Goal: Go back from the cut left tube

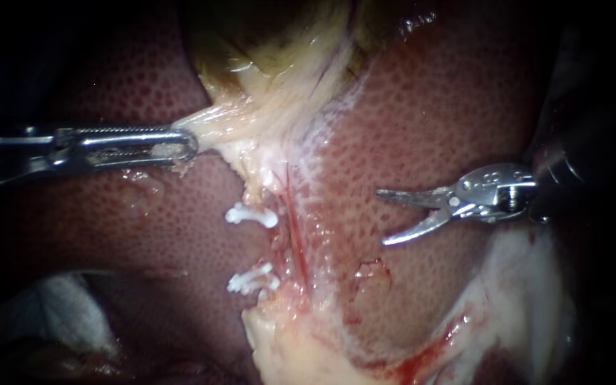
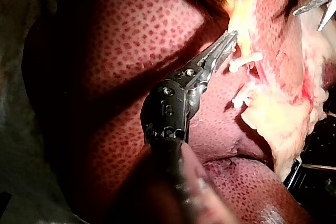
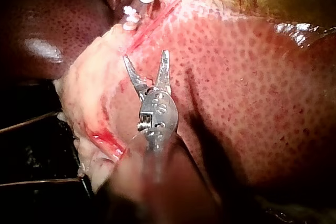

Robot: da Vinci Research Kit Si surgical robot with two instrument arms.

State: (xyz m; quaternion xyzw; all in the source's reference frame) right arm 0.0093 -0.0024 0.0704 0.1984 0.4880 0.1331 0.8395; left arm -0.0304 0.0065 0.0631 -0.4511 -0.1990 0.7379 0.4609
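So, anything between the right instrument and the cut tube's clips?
Only tissue visible. The right instrument hangs over bare liver, apart from the clips; liver surface and a pale strip of tissue with a red streak lie between, and its path back looks free.

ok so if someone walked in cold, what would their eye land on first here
Probably the two bright white clips at the centre of the endoscope view, the upper clip and the lower clip, set apart against the mottled red liver. Next come the right instrument to their right, jaws open and holding nothing, and the left instrument, jaws shut on a taut strand of pale tissue.
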